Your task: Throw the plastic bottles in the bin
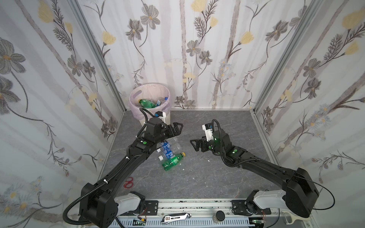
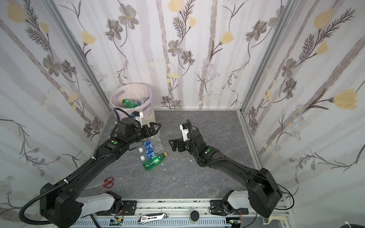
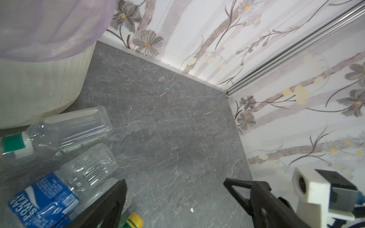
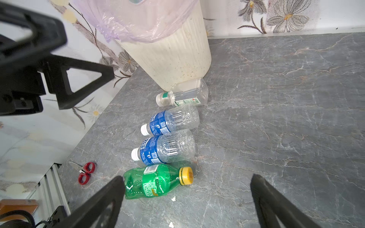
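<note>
My left gripper [image 1: 178, 129] is spread wide with nothing in it. It hangs over the table [image 1: 217, 177], near the foot of the bin [image 1: 136, 116]. My right gripper [image 1: 194, 145] is spread wide and empty too, facing the left one across the middle, well apart from it.

Four bottles lie on their sides, close together, in a row running from the bin toward me. First is a clear bottle [image 4: 187, 94] with a green-banded cap, just beside the bin's wall. Then come a blue-label bottle [image 4: 171, 120] and a second blue-label bottle [image 4: 166, 148]. Last is a green bottle [image 4: 154, 182] with a yellow cap.

The bin stands in the far left corner, lined with a pink bag. Inside it lie other bottles [image 1: 147, 103], one of them green. Red scissors [image 1: 128, 182] lie by my left arm, apart from the row.
</note>
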Controlling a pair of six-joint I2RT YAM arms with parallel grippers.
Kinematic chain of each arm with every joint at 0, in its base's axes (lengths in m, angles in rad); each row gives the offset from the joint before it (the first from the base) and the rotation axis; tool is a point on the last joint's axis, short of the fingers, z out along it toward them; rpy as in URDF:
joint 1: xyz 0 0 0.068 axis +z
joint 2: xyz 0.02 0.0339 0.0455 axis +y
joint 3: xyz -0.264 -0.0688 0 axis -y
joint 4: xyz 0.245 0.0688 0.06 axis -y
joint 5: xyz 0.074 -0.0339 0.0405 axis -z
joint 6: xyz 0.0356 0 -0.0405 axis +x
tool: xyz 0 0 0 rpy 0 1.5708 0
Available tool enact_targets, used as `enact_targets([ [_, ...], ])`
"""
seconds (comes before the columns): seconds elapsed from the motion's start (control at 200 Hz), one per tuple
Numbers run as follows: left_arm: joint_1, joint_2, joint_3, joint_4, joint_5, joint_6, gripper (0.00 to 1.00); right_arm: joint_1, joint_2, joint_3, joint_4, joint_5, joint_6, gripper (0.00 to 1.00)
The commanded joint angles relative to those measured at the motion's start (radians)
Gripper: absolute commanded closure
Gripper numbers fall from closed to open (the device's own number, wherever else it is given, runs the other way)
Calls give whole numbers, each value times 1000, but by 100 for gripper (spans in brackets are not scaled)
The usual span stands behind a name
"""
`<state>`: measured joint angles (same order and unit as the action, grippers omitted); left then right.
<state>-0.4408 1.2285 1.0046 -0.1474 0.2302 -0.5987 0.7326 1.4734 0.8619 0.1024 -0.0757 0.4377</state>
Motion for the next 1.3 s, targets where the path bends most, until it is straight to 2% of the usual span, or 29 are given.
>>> enact_targets([
  [0.0,-9,-14,-20,-137,-52,53,0,-8,-31,-18,5,25,12,0],
  [0.27,-117,-3,-45,-308,-121,131,0,-49,-124,-100,-19,67,15,0],
  [0.639,-283,58,-101,-413,-226,167,0,-109,-190,-157,-27,74,26,0],
  [0.889,-320,114,-112,-460,-321,198,7,-119,-193,-162,-18,61,38,0],
  [1.219,-320,209,-103,-458,-353,218,15,-122,-206,-179,-14,50,42,0],
  [1.294,-320,222,-103,-458,-358,223,15,-122,-215,-196,14,7,36,0],
])
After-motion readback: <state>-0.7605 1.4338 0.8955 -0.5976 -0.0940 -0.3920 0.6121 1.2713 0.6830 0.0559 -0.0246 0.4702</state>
